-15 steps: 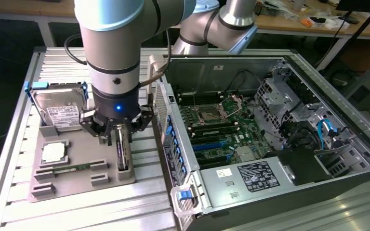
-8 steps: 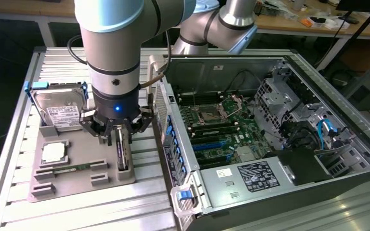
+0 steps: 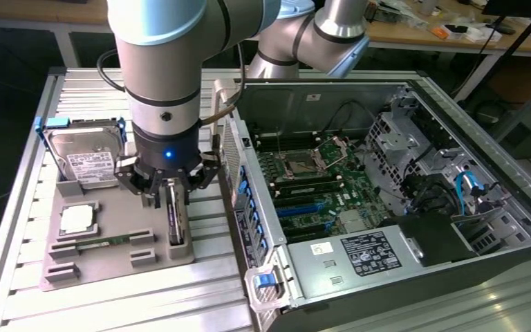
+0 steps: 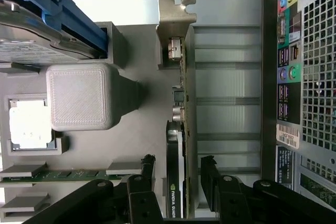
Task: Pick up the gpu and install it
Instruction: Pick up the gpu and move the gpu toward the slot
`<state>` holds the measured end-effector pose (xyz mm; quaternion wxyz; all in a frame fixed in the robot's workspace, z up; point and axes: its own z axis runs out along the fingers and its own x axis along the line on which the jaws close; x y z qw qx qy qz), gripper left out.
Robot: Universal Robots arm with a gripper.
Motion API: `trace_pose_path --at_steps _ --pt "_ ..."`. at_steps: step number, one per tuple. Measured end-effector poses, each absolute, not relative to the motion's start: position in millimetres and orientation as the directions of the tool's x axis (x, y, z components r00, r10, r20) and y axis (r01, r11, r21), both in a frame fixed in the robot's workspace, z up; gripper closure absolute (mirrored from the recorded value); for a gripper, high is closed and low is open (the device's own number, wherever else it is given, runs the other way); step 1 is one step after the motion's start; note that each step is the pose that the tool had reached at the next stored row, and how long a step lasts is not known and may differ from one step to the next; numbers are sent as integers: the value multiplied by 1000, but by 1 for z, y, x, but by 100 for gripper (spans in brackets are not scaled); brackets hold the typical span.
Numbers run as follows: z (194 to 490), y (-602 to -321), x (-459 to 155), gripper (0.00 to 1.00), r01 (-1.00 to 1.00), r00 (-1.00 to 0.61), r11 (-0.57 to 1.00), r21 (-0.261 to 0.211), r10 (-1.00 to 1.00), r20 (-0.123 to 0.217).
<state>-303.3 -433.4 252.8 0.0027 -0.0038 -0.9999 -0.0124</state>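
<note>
Two black fingers [image 4: 148, 167] of the pincer [image 3: 173, 196] stand spread either side of the thin flat green gpu card with black cooler and silver end bracket [image 4: 175, 182]. It sits on edge in a slot of the grey printed plastic tray [image 3: 108, 266], both pads apparently clear of it. A squeeze landing on the cooler alone could tip the card, and the bracket might catch the tray on lifting. At three o'clock from the tray in the exterior view, the open dark metal computer tower [image 3: 321, 104] stands close, so a tilted card could strike it. Ribbed aluminium worktop [image 3: 108, 304] underneath; cluttered wooden benches [image 3: 404, 31] at twelve o'clock
</note>
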Motion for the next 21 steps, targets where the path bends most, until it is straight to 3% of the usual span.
trace_pose_path --at_steps 21 --pt "251 -431 -303 53 8 -1000 1000 25 8 6"
